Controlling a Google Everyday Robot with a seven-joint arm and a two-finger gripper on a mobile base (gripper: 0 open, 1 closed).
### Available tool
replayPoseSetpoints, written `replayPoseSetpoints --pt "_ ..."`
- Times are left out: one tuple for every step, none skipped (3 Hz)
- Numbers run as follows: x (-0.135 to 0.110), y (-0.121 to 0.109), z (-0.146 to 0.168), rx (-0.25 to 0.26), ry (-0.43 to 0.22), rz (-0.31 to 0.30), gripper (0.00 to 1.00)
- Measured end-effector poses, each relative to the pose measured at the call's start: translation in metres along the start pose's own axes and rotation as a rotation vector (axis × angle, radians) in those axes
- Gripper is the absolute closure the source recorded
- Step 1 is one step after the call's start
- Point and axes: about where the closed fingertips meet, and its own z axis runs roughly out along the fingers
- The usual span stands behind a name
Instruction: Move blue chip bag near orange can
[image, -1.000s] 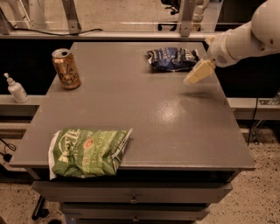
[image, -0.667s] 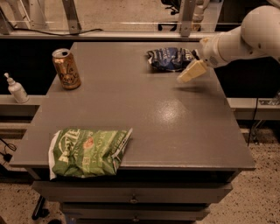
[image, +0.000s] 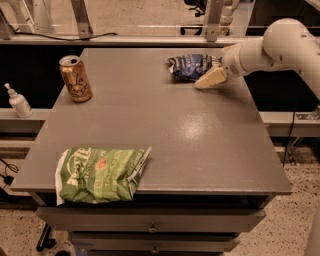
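Note:
The blue chip bag (image: 191, 66) lies crumpled at the far right of the grey table (image: 165, 130). The orange can (image: 75, 78) stands upright at the far left of the table, well apart from the bag. My gripper (image: 209, 80) comes in from the right on a white arm and sits low over the table, right at the bag's right end. Its pale fingers point left toward the bag.
A larger green chip bag (image: 100, 173) lies at the front left, overhanging the table's front edge. A small white pump bottle (image: 19, 101) stands on a ledge left of the table. Drawers run below the front edge. A rail and frame posts stand behind the table.
My gripper has moved left and toward the far side, from the bag's right front to right beside the bag. The bag, can and green bag have not moved.

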Motion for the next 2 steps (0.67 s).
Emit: replayPoseSetpoints --pt "0.0025 -0.0032 0.0072 0.014 -0.012 0.019 0.38" --pt "0.004 -0.0055 0.0087 0.031 -0.018 0.029 0.61"
